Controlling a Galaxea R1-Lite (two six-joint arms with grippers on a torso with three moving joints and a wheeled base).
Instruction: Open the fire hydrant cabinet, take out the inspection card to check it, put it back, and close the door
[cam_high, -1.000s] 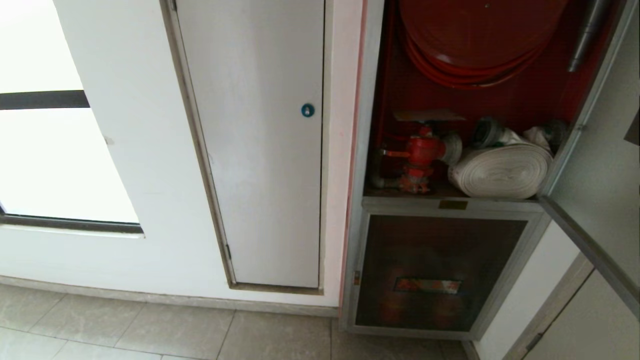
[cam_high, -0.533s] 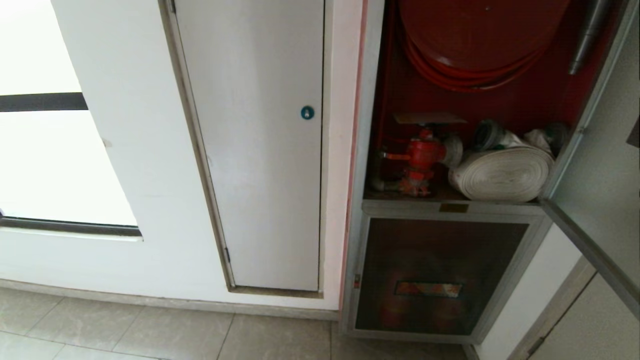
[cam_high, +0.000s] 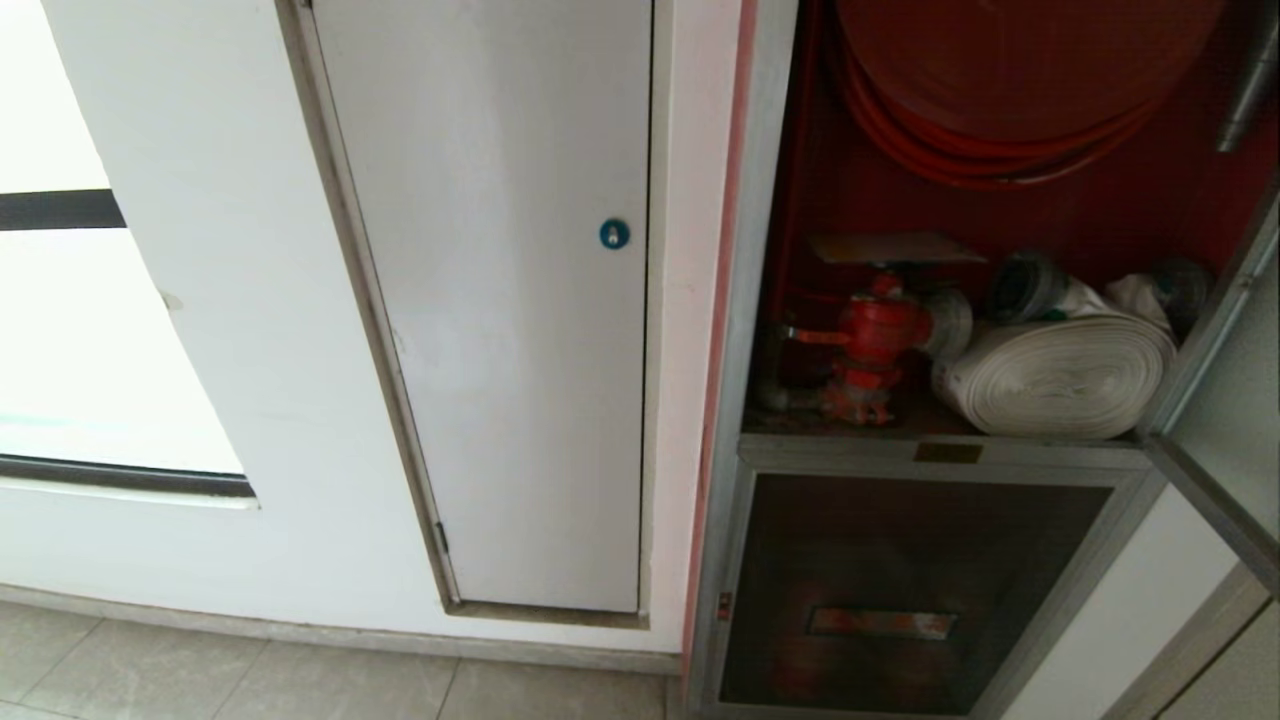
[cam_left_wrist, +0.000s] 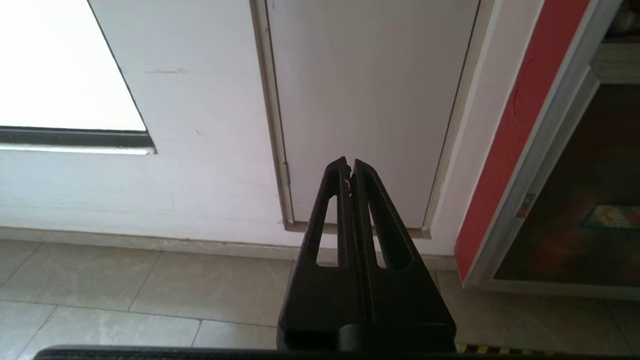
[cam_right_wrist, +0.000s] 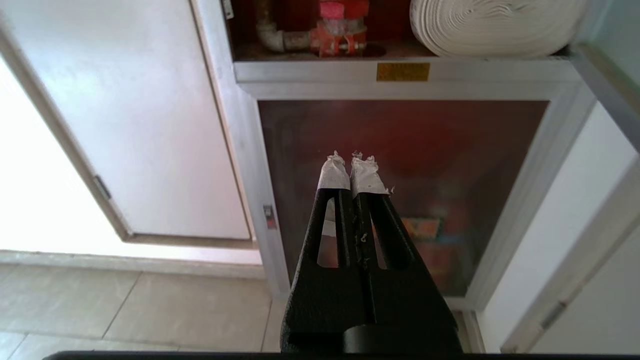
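Observation:
The fire hydrant cabinet (cam_high: 745, 330) stands open at the right of the head view, red inside, with a red hose reel (cam_high: 1010, 90), a red valve (cam_high: 872, 340) and a white rolled hose (cam_high: 1060, 378). Its door (cam_high: 1238, 400) is swung out at the far right edge. The inspection card lies on top of the valve. Neither gripper shows in the head view. My left gripper (cam_left_wrist: 349, 166) is shut and empty, facing the white wall door. My right gripper (cam_right_wrist: 350, 161), with white-taped fingertips (cam_right_wrist: 367, 177), is shut and empty, low before the cabinet (cam_right_wrist: 320, 75), under the valve (cam_right_wrist: 340, 30) and hose (cam_right_wrist: 492, 27).
A plain white door (cam_high: 500, 350) with a round blue lock (cam_high: 613, 234) lies left of the cabinet. Below the shelf is a smaller dark panel (cam_high: 900, 560) with a red label (cam_high: 880, 622). A bright window (cam_high: 70, 350) is at far left, over a tiled floor (cam_high: 250, 680).
The whole head view has shifted and the cabinet looks larger and further right, so the camera has moved closer. Nothing in the scene itself has moved.

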